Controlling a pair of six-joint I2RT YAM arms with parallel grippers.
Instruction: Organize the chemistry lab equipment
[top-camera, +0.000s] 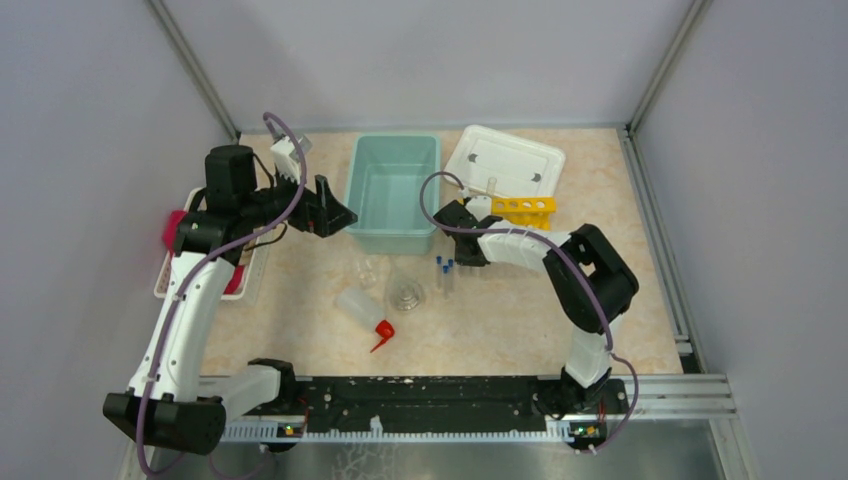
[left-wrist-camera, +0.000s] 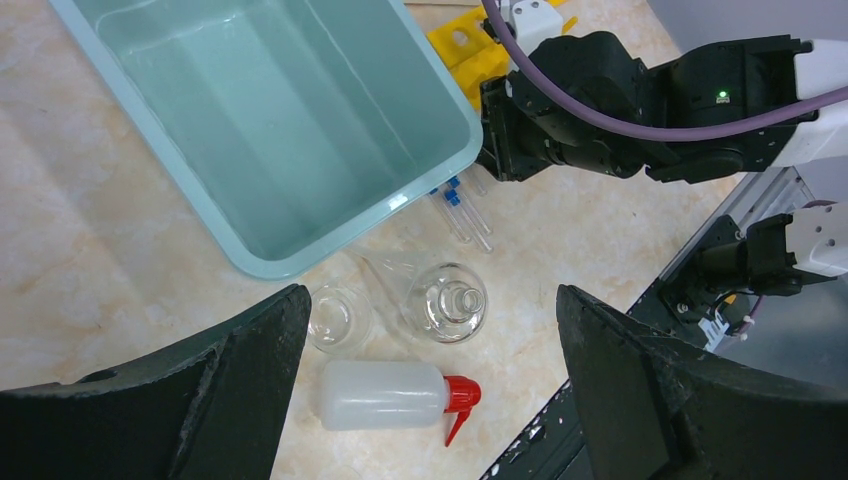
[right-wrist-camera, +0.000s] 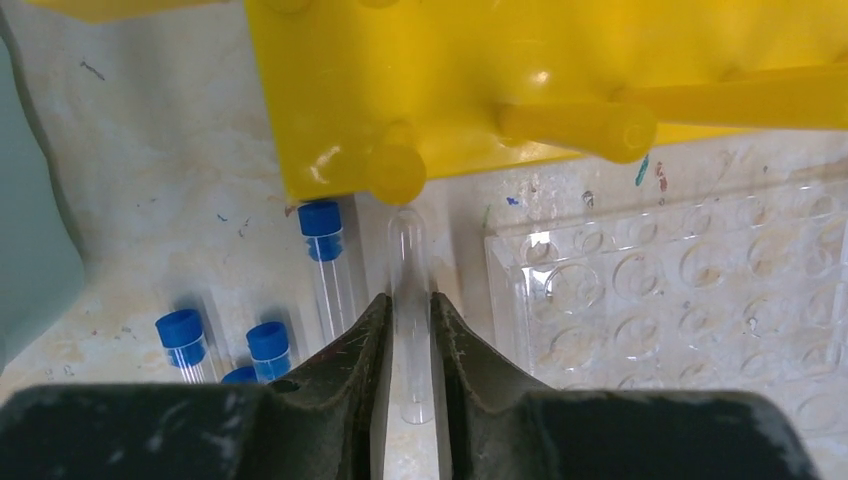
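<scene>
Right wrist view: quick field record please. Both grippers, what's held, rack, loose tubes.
right gripper: shut on a clear tube
tube direction: rounded end points at the yellow rack
tube vs rack: tip just short of the rack, not yet in a hole
blue-capped tubes: several lying loose, left of the held tube
left gripper: open, holding nothing, beside the teal bin

Marbled table (top-camera: 300, 335): teal bin (top-camera: 392, 195), squeeze bottle (top-camera: 360, 308) on side, flask (top-camera: 405, 295), beaker (left-wrist-camera: 338, 318), blue-capped tubes (top-camera: 446, 266).
</scene>
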